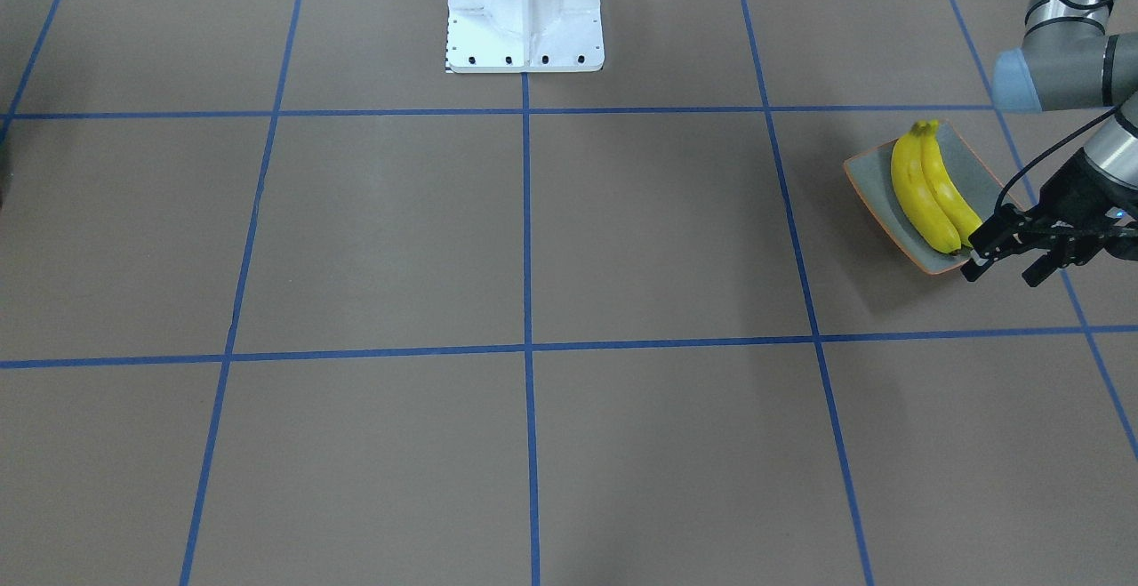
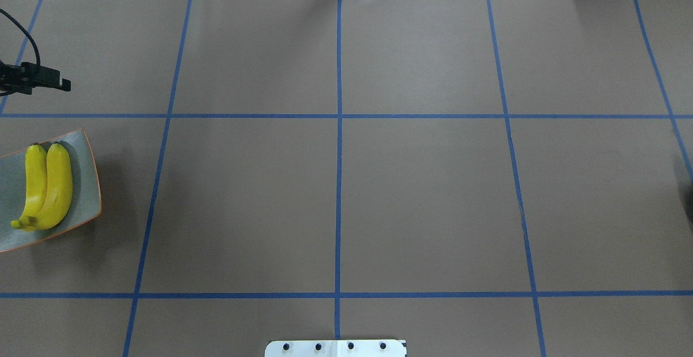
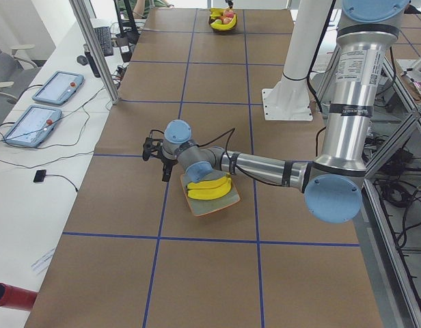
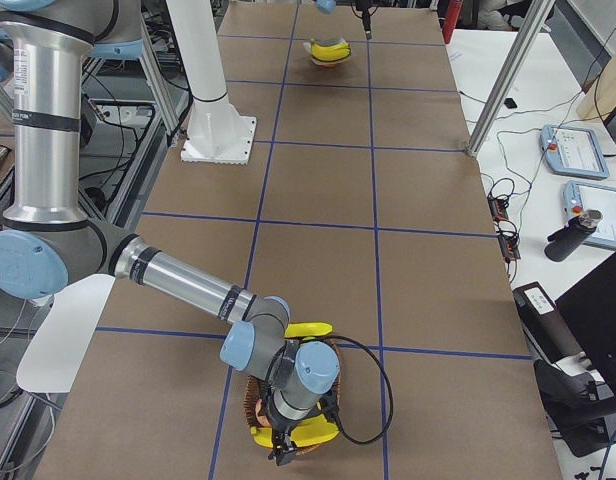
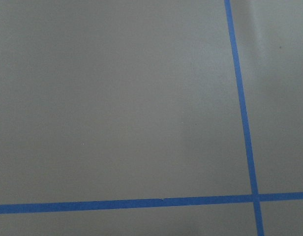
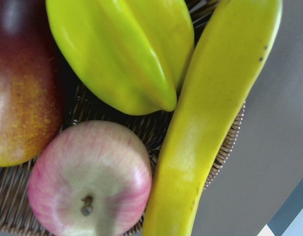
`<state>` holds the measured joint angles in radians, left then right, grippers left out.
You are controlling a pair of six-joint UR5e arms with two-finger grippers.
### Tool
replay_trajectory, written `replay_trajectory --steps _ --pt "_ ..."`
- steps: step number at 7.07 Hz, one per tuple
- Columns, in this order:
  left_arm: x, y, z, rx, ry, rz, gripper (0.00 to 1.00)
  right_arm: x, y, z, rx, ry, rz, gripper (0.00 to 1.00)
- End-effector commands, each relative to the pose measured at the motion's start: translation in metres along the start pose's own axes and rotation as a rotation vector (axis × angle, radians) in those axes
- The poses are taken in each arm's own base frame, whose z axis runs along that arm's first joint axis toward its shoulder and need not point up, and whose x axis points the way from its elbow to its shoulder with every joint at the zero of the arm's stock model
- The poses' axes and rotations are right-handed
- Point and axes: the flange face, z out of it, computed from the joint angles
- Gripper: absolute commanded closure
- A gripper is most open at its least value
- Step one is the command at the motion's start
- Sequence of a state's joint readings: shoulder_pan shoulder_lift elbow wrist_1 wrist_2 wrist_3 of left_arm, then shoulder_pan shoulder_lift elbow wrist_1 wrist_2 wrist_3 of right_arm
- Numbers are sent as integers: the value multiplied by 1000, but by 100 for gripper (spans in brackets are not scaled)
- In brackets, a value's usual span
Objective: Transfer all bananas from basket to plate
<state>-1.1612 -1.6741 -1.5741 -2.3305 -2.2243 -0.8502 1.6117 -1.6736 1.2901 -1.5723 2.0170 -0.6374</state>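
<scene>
Two yellow bananas [image 1: 929, 190] lie side by side on the grey-green plate [image 1: 867, 179] with an orange rim, seen also in the overhead view as bananas [image 2: 46, 186] on the plate [image 2: 86, 154]. My left gripper [image 1: 1005, 273] hovers just past the plate's edge, open and empty. In the exterior right view my right gripper [image 4: 285, 445] hovers above the wicker basket's edge, where two bananas [image 4: 306, 328] show; I cannot tell whether it is open or shut. The right wrist view shows a banana [image 6: 205, 123] on the basket rim.
The basket also holds a green star fruit [image 6: 127, 49], a pink apple [image 6: 90, 177] and a red mango [image 6: 18, 83]. The white robot base [image 1: 524, 17] stands at the table's middle edge. Blue tape lines cross the brown table [image 2: 346, 183].
</scene>
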Motion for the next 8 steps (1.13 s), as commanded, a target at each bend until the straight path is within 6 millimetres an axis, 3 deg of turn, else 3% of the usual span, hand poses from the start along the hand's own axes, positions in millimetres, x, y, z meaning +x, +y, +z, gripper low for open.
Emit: replay_trajectory --steps 1,2,3,8 --pt "2 0 -2 6 7 4 0 2 3 5 -17 9 1 5" --pt "4 0 -2 7 10 8 0 3 5 9 -25 4 3 5" --pt "5 0 -3 9 12 8 0 3 7 12 -28 1 5 20" --pt "6 0 -3 9 13 9 0 -3 -11 13 -39 -3 -5 25"
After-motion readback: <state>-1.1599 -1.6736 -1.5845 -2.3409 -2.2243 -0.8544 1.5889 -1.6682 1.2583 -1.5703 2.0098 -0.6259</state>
